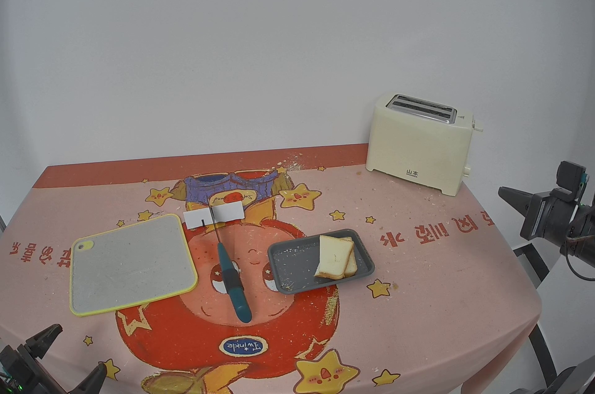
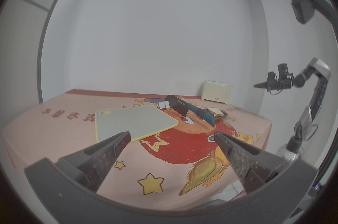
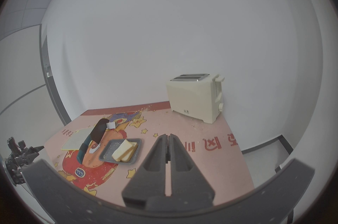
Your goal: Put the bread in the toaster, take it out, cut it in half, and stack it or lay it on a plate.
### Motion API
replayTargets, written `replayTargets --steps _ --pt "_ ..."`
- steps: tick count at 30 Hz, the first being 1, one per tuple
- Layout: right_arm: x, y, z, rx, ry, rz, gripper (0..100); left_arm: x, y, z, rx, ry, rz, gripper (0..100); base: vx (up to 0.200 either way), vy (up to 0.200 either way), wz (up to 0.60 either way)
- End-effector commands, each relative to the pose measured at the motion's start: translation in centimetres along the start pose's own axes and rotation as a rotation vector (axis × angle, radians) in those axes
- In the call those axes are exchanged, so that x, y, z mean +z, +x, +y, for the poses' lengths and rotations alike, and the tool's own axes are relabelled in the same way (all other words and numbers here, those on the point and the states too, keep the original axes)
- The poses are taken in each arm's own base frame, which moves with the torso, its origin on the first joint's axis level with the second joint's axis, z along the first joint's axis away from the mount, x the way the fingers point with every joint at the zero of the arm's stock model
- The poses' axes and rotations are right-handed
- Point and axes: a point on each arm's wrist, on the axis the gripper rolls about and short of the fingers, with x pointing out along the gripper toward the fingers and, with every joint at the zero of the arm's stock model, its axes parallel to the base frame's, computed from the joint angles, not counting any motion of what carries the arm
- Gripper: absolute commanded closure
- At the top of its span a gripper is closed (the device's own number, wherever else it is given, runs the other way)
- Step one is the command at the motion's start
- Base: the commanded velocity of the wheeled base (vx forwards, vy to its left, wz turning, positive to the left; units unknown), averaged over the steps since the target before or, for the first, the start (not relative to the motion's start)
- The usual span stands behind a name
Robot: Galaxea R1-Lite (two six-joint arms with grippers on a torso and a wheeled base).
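Two bread halves [image 1: 335, 257] lie stacked on a dark grey plate [image 1: 291, 268] in the middle of the table; the stack [image 3: 124, 150] lies in the right wrist view too. A cream toaster [image 1: 421, 143] stands at the back right with empty slots. A knife with a teal handle [image 1: 233, 283] rests its blade on a white stand. The grey cutting board [image 1: 130, 262] with a yellow rim lies at the left. My left gripper [image 2: 172, 149] hangs open off the table's front left corner. My right gripper [image 3: 168, 145] is shut and empty, off the table's right edge.
The table carries a pink cartoon cloth [image 1: 421, 283] with crumbs scattered on it. A white wall stands close behind. The table's right edge [image 1: 527, 290] drops off near my right arm.
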Motion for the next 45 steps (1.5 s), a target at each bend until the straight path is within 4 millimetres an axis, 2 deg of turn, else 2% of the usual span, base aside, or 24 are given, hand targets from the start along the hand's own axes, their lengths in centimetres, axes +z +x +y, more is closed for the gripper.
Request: replayTargets --steps 1,7,10,15,23,31,33,40,44,45 --pt "-0.1 0.0 0.0 -0.012 -0.002 -0.019 100 -0.1 -0.3 -0.1 -0.041 0.097 -0.039 0 0.000 0.000 0.00" --pt "0.0 -0.1 0.0 -0.018 -0.002 -0.025 100 -0.3 -0.3 -0.2 -0.075 0.110 -0.034 0 0.000 0.000 0.00" --pt "0.1 -0.4 0.0 -0.018 -0.004 -0.036 100 -0.2 -0.2 -0.3 -0.003 0.087 -0.020 0 0.000 0.000 0.00" --pt "-0.1 -0.5 0.0 -0.020 -0.005 -0.034 100 0.0 1.0 -0.1 0.205 0.027 0.117 0 0.000 0.000 0.00" --pt "0.0 -0.8 0.0 -0.018 -0.021 -0.042 100 0.1 1.6 0.1 0.211 0.007 0.178 0 0.000 0.000 0.00" --pt "0.1 -1.2 0.0 -0.014 -0.027 -0.056 100 -0.1 0.3 -0.3 0.128 0.056 0.027 0 0.000 0.000 0.00" --pt "0.1 -1.5 0.1 -0.011 -0.033 -0.058 100 -0.3 -0.2 -0.4 0.133 0.067 -0.034 0 0.000 0.000 0.00" --pt "-0.5 -1.6 0.0 -0.014 -0.068 -0.038 100 -0.5 -0.5 -0.7 0.259 0.067 -0.085 0 0.000 0.000 0.00" --pt "-0.7 -1.6 0.0 -0.013 -0.070 -0.035 100 -0.5 -0.5 -0.7 0.248 0.074 -0.091 0 0.000 0.000 0.00" --pt "-0.7 -1.6 0.0 -0.013 -0.071 -0.038 100 -0.6 -0.8 -0.7 0.199 0.085 -0.118 0 0.000 0.000 0.00"
